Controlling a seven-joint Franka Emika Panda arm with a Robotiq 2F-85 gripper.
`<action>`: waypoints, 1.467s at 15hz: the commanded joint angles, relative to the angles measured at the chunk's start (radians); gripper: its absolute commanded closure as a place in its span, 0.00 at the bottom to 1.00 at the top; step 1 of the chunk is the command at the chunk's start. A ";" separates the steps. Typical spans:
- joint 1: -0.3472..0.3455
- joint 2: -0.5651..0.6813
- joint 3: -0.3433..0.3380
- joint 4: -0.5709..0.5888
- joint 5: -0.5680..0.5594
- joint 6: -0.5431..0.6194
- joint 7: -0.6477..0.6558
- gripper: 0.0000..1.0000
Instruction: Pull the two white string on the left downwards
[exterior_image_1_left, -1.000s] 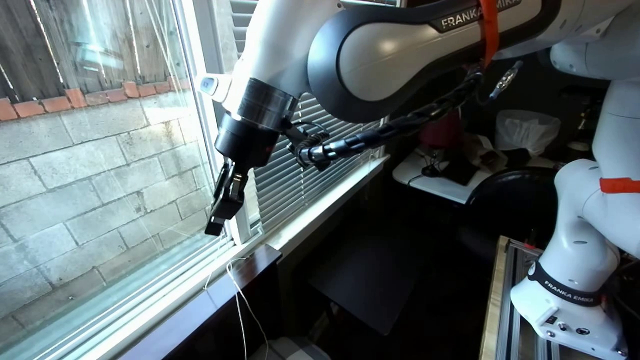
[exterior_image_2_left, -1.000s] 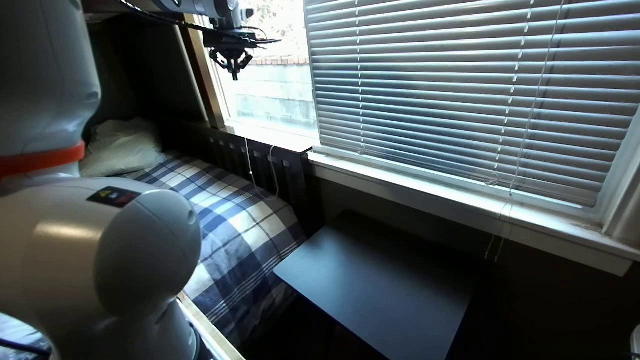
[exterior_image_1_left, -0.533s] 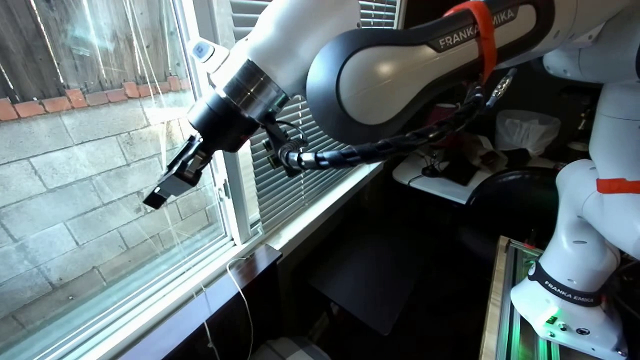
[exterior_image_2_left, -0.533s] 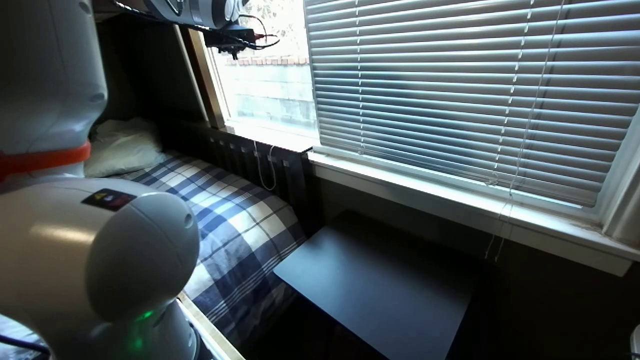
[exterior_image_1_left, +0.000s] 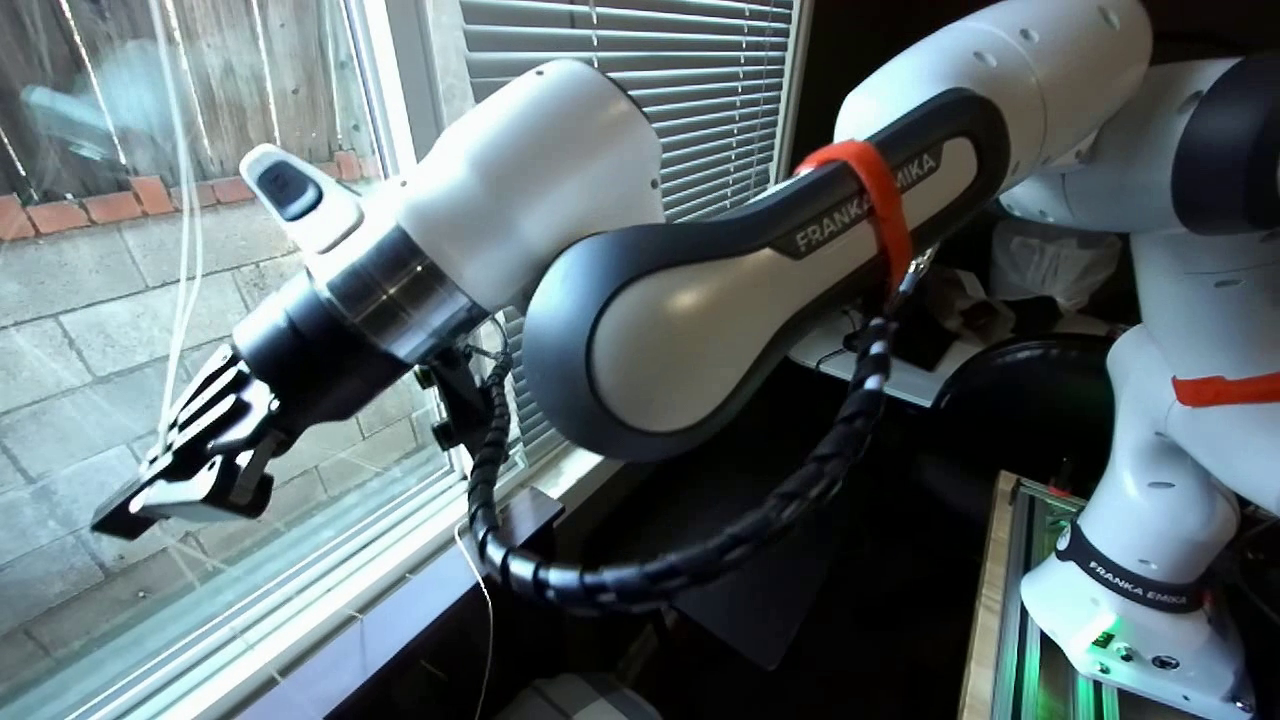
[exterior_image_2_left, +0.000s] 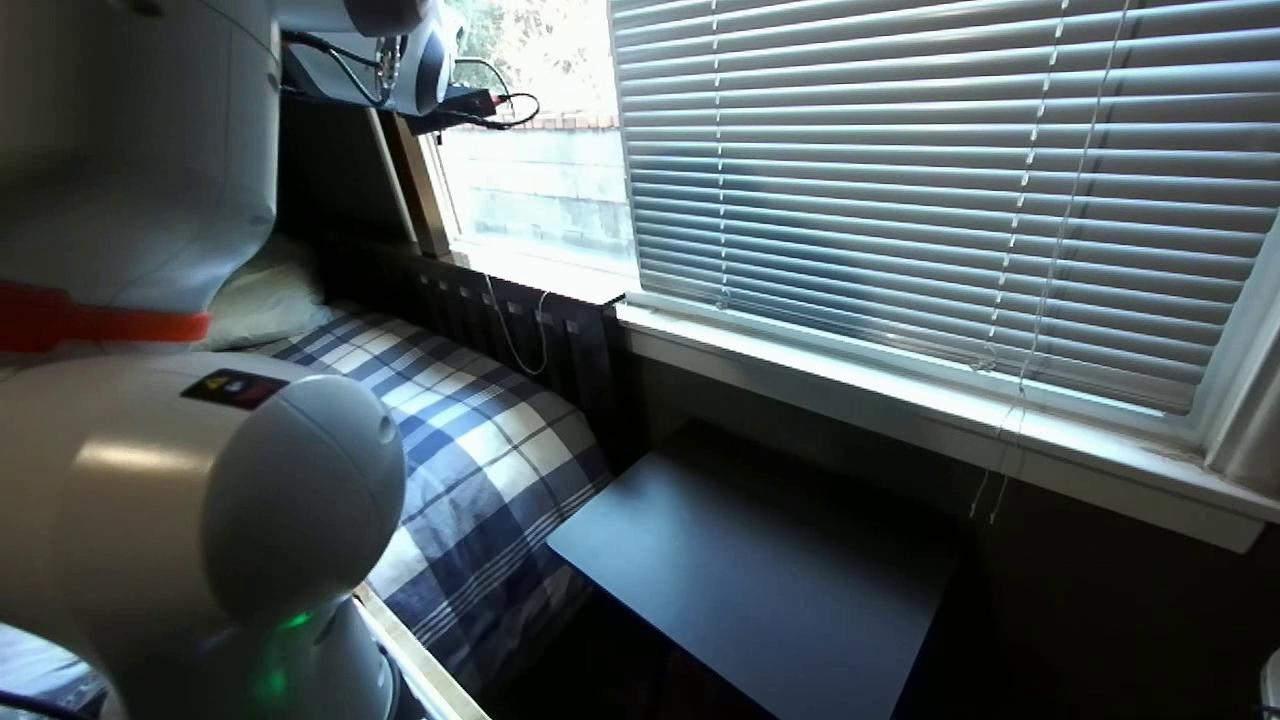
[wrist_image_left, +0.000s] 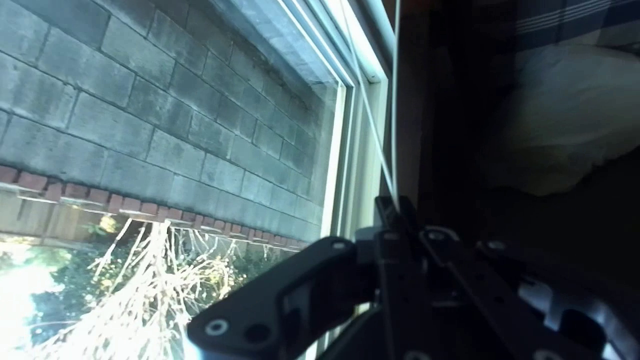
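Observation:
The two white strings (exterior_image_1_left: 183, 300) run down over the window to my gripper (exterior_image_1_left: 127, 512) in an exterior view. In the wrist view the two white strings (wrist_image_left: 371, 119) converge between the fingertips of my gripper (wrist_image_left: 396, 210), which is shut on them. The strings slant and look taut above the jaws. A lower part of the white string (exterior_image_2_left: 515, 350) hangs as a loop over the dark headboard. In the other exterior view the jaws are mostly hidden behind the arm.
White blinds (exterior_image_2_left: 880, 180) cover part of the window beside the bare pane. A sill (exterior_image_2_left: 800, 355) and a dark headboard (exterior_image_2_left: 465, 300) lie below. A plaid bed (exterior_image_2_left: 470, 440) and a dark table (exterior_image_2_left: 760, 570) stand nearby. The thick black cable (exterior_image_1_left: 640, 585) hangs in a loop under the arm.
My gripper has moved left in an exterior view, first up, then down, and tilted more. The strings moved with it, pulled left. The string loop over the headboard shifted and shortened.

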 joint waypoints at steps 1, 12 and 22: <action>0.003 0.187 0.084 0.218 -0.135 -0.064 -0.076 1.00; 0.121 0.481 0.137 0.688 -0.163 -0.351 -0.293 1.00; 0.139 0.469 0.045 0.829 -0.145 -0.221 -0.190 1.00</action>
